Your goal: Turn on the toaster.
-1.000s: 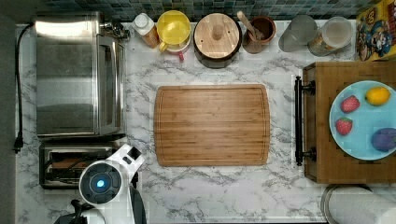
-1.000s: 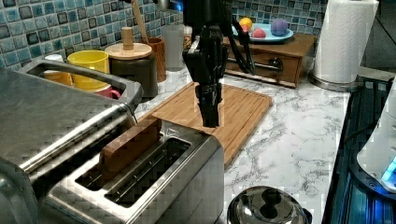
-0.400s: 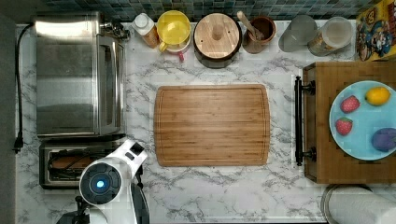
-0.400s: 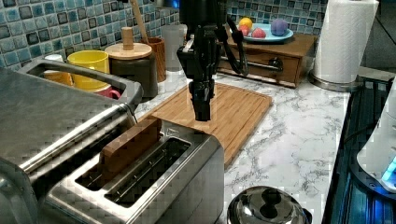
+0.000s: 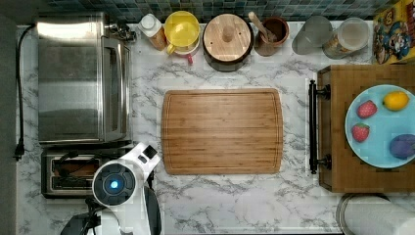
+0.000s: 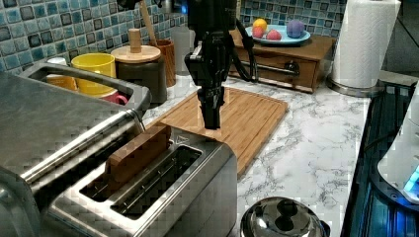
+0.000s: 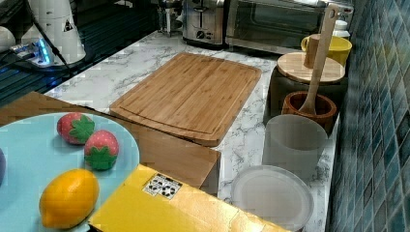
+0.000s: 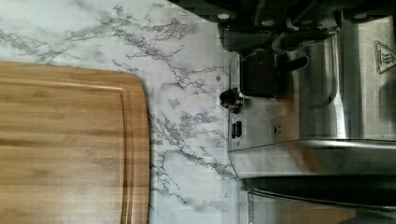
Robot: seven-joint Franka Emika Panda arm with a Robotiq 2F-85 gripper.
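jaws [image 6: 211, 122] pressed together — over toaster [image 6: 163, 190] end | lever [image 8: 257, 74] just below — I'd press straight down until it latches

In the top view, the toaster [image 5: 68, 172] sits below the toaster oven [image 5: 80, 78], left of the cutting board [image 5: 222, 131].
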